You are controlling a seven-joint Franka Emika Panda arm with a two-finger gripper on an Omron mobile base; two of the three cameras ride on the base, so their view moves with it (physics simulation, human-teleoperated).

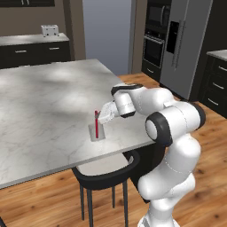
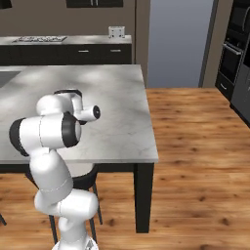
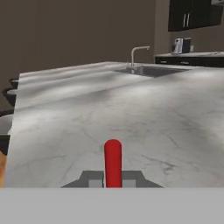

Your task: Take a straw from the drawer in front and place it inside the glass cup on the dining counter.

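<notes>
The red straw (image 1: 96, 123) stands upright with its lower end inside the glass cup (image 1: 97, 134), near the front right edge of the dining counter (image 1: 44, 102). My gripper (image 1: 100, 116) reaches in from the right and is shut on the straw's upper part. In the hand view the straw (image 3: 113, 162) rises between the two dark fingertips (image 3: 91, 178), with my gripper (image 3: 113, 179) closed around it. In the right base view the arm covers the cup and straw on the dining counter (image 2: 117, 107). The drawer is out of view.
A black round stool (image 1: 105, 172) is tucked under the counter's front edge below the cup. A sink with a faucet (image 3: 141, 56) is set into the counter's far end. A fridge (image 1: 184, 44) and oven (image 1: 154, 42) stand at the back right, beyond wooden floor.
</notes>
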